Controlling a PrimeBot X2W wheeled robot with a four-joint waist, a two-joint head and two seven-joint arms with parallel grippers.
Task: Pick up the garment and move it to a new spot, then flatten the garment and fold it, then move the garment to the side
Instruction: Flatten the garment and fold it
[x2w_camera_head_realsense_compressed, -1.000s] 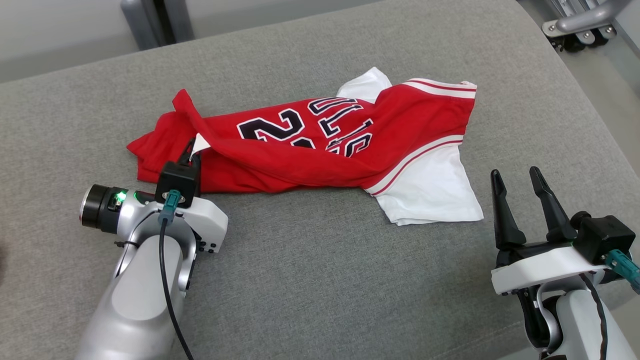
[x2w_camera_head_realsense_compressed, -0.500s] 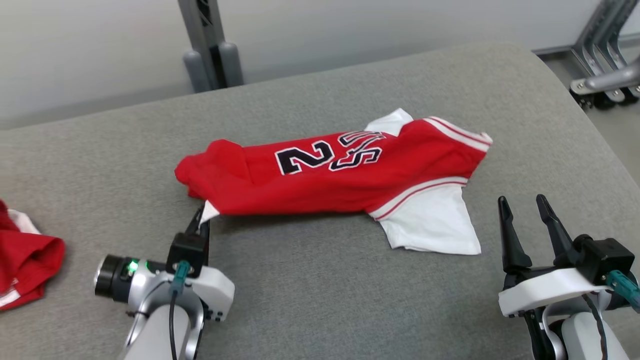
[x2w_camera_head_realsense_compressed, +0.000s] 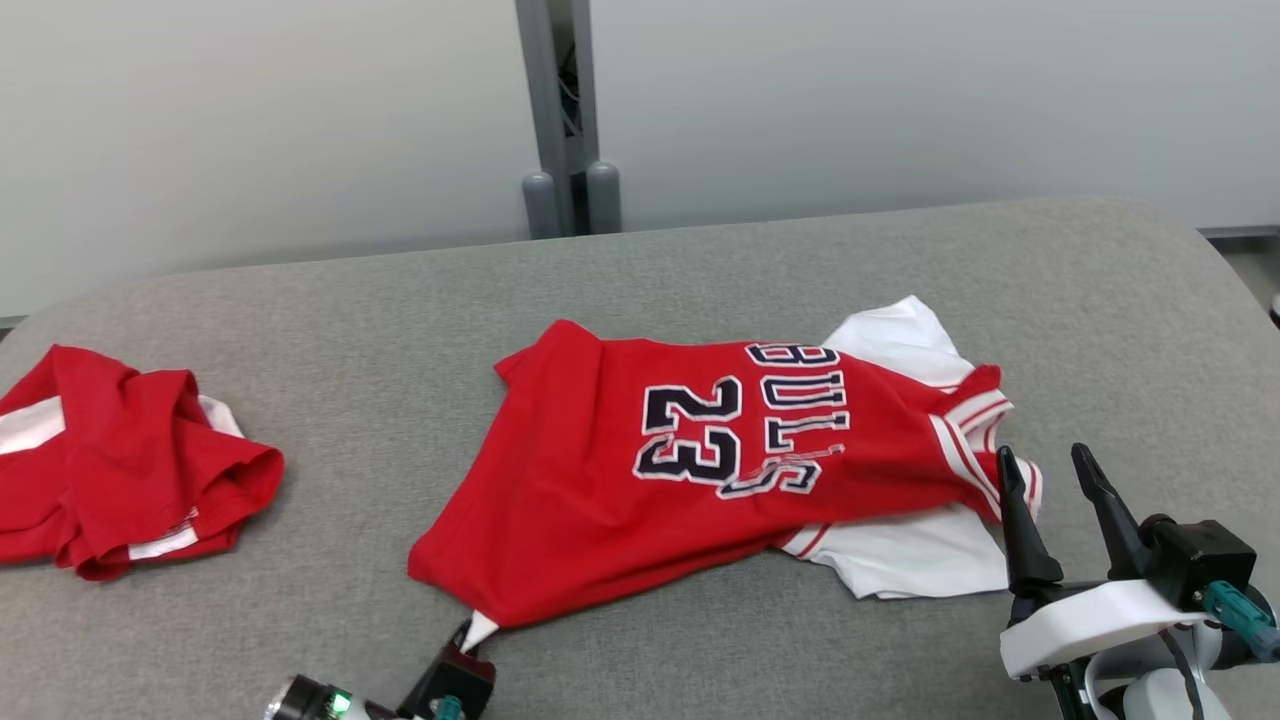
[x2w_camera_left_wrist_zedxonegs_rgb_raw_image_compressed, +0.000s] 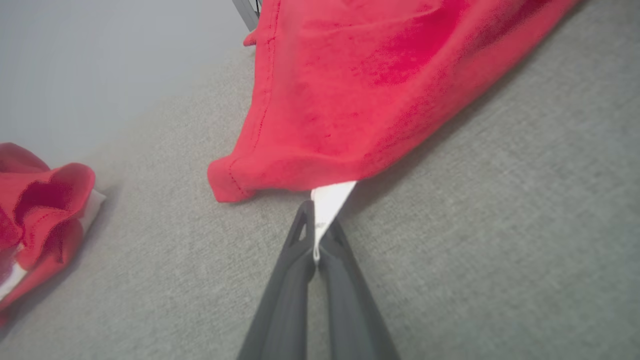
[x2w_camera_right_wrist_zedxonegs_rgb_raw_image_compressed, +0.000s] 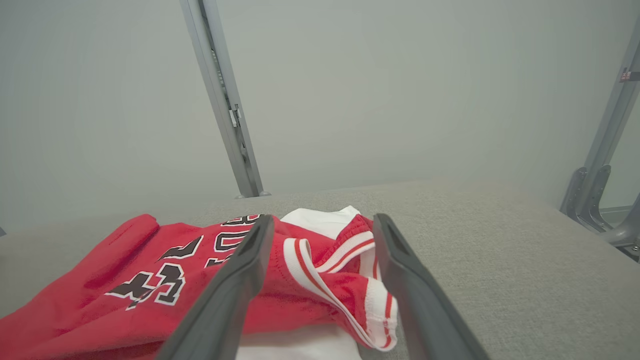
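Observation:
The garment (x2w_camera_head_realsense_compressed: 640, 470) is a red jersey with white sleeves and the number 23, lying spread and rumpled on the grey cushion (x2w_camera_head_realsense_compressed: 700, 260). My left gripper (x2w_camera_head_realsense_compressed: 470, 640) sits at the bottom edge of the head view, shut on a white tab at the garment's near corner. In the left wrist view that white tab (x2w_camera_left_wrist_zedxonegs_rgb_raw_image_compressed: 327, 200) is pinched between my left gripper's (x2w_camera_left_wrist_zedxonegs_rgb_raw_image_compressed: 315, 235) dark fingers, the red hem (x2w_camera_left_wrist_zedxonegs_rgb_raw_image_compressed: 300, 125) just beyond. My right gripper (x2w_camera_head_realsense_compressed: 1045, 465) stands open at the lower right, beside the striped sleeve. In the right wrist view my right gripper (x2w_camera_right_wrist_zedxonegs_rgb_raw_image_compressed: 322, 222) frames the striped sleeve cuff (x2w_camera_right_wrist_zedxonegs_rgb_raw_image_compressed: 345, 270) without touching it.
A second red and white garment (x2w_camera_head_realsense_compressed: 110, 460) lies crumpled at the cushion's left end, also seen as a red heap (x2w_camera_left_wrist_zedxonegs_rgb_raw_image_compressed: 35, 200) in the left wrist view. A grey post (x2w_camera_head_realsense_compressed: 565, 110) stands behind the cushion against a pale wall. The cushion's right edge curves off beside my right gripper.
The head camera has tilted up and turned, bringing the second garment into view. My left gripper has pulled the garment's corner toward the front, and the jersey now lies more spread out.

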